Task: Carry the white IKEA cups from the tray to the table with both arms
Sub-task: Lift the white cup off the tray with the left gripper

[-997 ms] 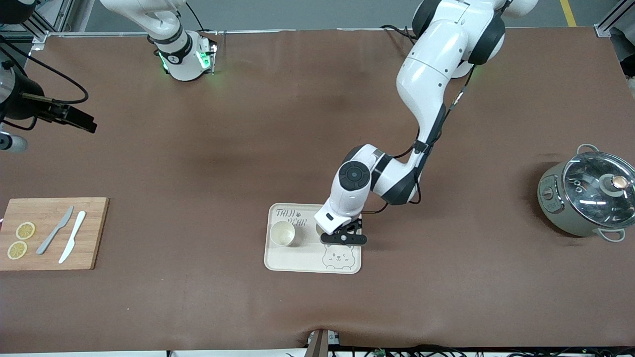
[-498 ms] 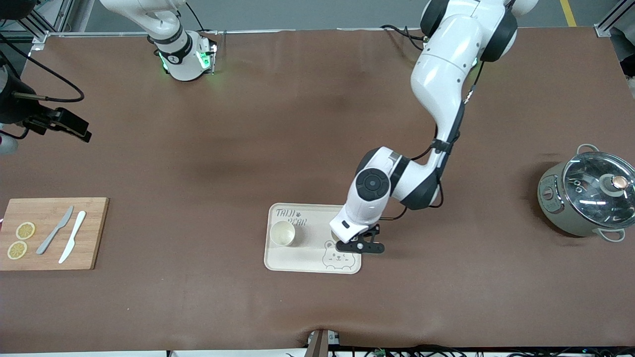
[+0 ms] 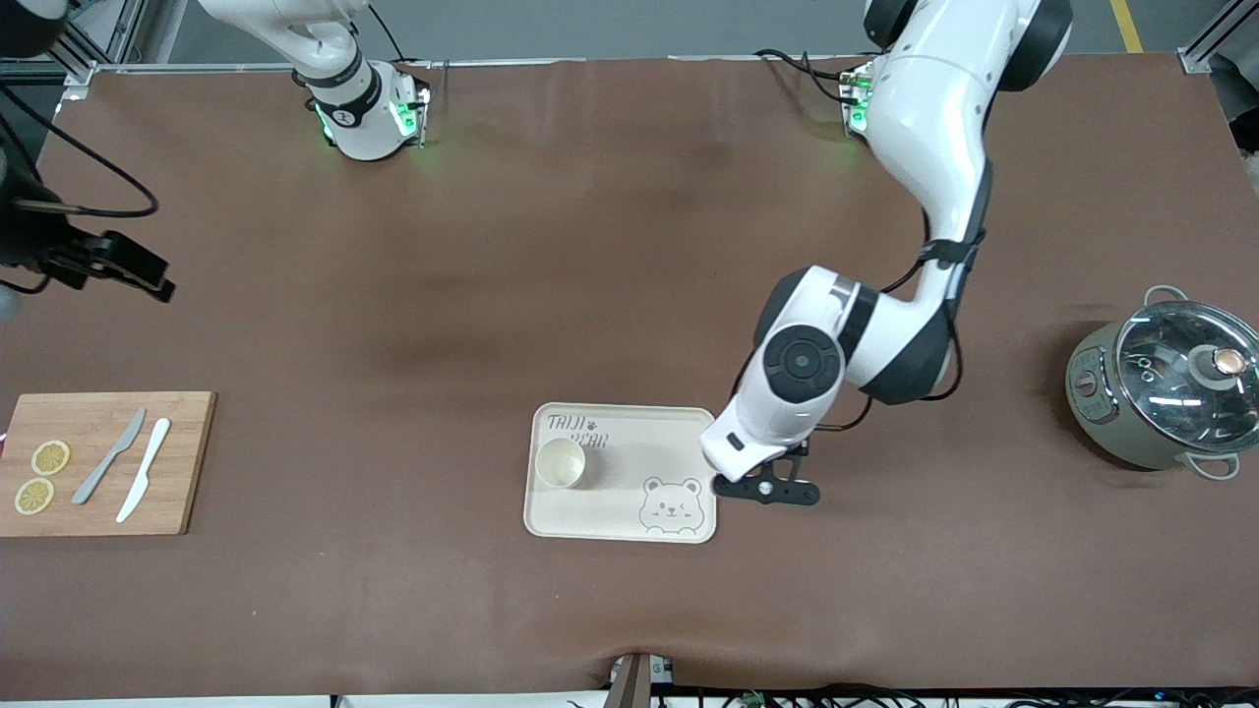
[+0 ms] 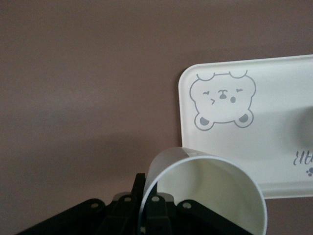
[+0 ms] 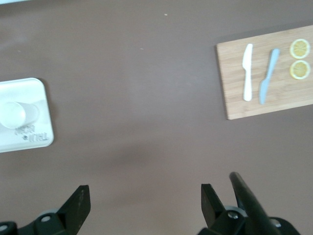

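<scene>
holding a white cup point(image 4: 205, 193) pinched by its rim, the left gripper point(image 3: 767, 489) hangs over bare brown table point(image 3: 590, 246) just off the tray's point(image 3: 610, 521) short edge toward the left arm's end, near the bear print point(image 3: 670, 505); the front view hides this cup under the wrist, the left wrist view shows it open-mouthed and upright in the fingers. second white cup point(image 3: 561, 463) stands upright on the tray at the corner by the lettering, toward the right arm's end. right gripper point(image 5: 142, 205) is up over the bench edge at the right arm's end, fingers spread wide, nothing between them. wooden cutting board point(image 3: 98, 462) sits at that same end near the front camera's edge, carrying two knives point(image 3: 128, 469) and two lemon slices point(image 3: 41, 477). lidded pot point(image 3: 1161, 393) stands by the edge at the left arm's end.
</scene>
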Controlling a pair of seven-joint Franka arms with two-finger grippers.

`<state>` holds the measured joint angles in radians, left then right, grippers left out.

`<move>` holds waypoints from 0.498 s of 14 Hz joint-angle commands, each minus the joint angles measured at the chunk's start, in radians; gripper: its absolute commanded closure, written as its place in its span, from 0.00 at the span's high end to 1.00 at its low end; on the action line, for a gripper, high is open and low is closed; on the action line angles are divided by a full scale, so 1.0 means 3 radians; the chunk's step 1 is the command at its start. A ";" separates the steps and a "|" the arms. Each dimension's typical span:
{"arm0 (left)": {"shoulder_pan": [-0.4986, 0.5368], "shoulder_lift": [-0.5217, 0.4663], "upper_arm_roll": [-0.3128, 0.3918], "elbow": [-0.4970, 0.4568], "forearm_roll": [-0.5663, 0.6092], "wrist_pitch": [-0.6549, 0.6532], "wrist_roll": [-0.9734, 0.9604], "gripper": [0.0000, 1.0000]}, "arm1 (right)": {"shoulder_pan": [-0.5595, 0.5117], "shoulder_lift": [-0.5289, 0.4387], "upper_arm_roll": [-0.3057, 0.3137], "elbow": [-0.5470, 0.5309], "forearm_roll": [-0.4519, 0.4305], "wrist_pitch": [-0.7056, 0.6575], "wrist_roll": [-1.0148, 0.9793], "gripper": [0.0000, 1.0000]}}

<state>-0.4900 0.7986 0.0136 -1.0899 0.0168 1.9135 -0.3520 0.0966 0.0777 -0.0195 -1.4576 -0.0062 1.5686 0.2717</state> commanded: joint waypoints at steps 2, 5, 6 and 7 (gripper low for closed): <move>0.0456 -0.0687 -0.0280 -0.0758 -0.0092 -0.0058 0.0390 0.00 | 0.0388 0.0114 0.0004 -0.0045 0.0082 0.0227 0.0770 1.00; 0.0738 -0.1060 -0.0439 -0.1279 -0.0092 0.0048 0.0641 0.00 | 0.0567 0.0267 0.0009 -0.0045 0.0097 0.0456 0.1179 1.00; 0.0779 -0.1188 -0.0444 -0.1478 -0.0092 0.0161 0.0692 0.00 | 0.0644 0.0328 0.0009 -0.0045 0.0098 0.0538 0.1277 1.00; 0.0825 -0.1296 -0.0454 -0.1693 -0.0097 0.0308 0.0698 0.00 | 0.0695 0.0390 0.0004 -0.0045 0.0098 0.0635 0.1384 1.00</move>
<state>-0.2686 0.5271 -0.1047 -1.4090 0.0068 1.9188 -0.1665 0.2770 0.1618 -0.0090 -1.4781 0.0026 1.7194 0.6243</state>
